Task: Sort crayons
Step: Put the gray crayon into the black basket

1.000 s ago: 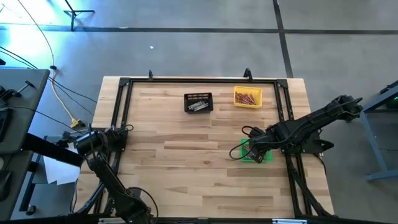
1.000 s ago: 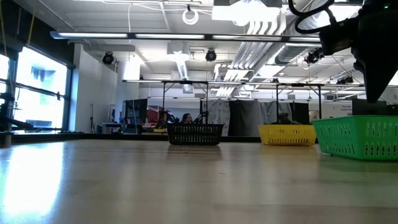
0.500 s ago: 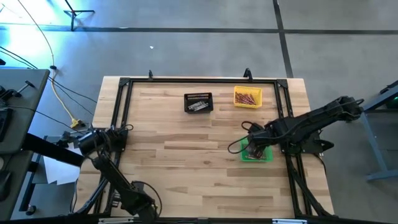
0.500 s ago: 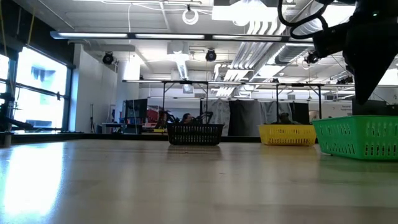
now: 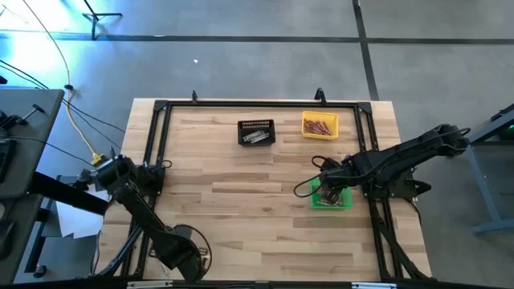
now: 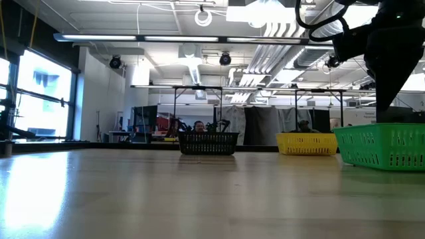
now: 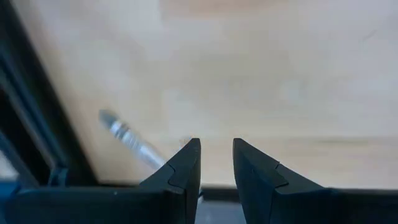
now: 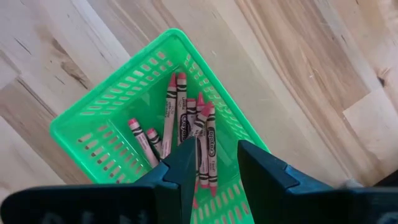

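Light wooden butcher-block table (image 5: 241,217) with a black metal frame along its edges carries three small slotted plastic bins. Right arm reaches in from 3 o'clock; its gripper, the right gripper (image 8: 216,163), hangs directly over the green plastic bin (image 8: 93,124), which sits at about 4 o'clock from table centre, near the right frame rail. Right gripper's two dark fingers (image 8: 186,165) stand a narrow gap apart with nothing held between them. Left arm is folded at the 8 o'clock corner of the table; the left gripper (image 7: 216,158) points down at bare wood by the frame, fingers parted by a narrow gap and empty. Black plastic bin (image 5: 256,132) sits at 12 o'clock near the far rail, with pale grey crayons (image 5: 255,137) inside. Yellow plastic bin (image 5: 320,126) sits at 1 o'clock, beside the black one but apart from it, holding orange-brown crayons (image 5: 320,126). Reddish-pink paper-wrapped crayons (image 8: 180,124) lie loosely side by side on the green bin's floor, some overlapping, directly beneath the right gripper's fingertips.
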{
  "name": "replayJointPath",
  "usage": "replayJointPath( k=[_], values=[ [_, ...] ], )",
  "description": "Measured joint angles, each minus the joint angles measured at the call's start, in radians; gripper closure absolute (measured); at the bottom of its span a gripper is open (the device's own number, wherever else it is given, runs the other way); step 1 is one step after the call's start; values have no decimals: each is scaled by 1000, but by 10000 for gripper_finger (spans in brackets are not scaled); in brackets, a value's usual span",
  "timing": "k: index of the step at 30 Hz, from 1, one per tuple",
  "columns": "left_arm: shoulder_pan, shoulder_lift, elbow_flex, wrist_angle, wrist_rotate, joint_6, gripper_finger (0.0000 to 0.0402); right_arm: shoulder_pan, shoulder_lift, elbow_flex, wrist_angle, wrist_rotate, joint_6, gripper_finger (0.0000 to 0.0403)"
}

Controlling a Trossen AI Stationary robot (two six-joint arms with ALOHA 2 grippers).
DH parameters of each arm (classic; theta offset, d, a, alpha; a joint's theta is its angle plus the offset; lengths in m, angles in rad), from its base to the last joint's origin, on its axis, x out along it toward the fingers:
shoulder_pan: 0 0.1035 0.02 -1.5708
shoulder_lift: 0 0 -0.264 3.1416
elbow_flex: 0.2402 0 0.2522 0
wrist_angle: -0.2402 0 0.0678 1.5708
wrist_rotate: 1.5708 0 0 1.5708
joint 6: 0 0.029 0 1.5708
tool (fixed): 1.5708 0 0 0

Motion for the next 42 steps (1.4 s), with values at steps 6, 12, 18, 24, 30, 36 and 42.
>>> replayJointPath(
  k=[6, 12, 18, 24, 30, 36, 42],
  values=[
    [18, -53, 0, -98, -295, 85, 321, 0, 0, 0, 10, 0, -7, 297],
    [56, -98, 0, -224, -398, 140, 321, 0, 0, 0, 21, 0, -7, 297],
    [43, -137, 0, -313, -429, 60, 321, 0, 0, 0, 34, 0, -7, 297],
    [13, -197, -133, -148, -348, 26, 321, 0, 0, 0, 41, 0, -7, 297],
    [35, -272, -280, 24, -392, 11, 321, 0, 0, 0, 41, 0, -7, 297],
    [101, -287, -310, 108, -531, 102, 321, 0, 0, 0, 43, 0, -7, 297],
    [223, -286, -310, 336, -652, 450, 321, 0, 0, 0, 44, 0, -7, 297]
  ],
)
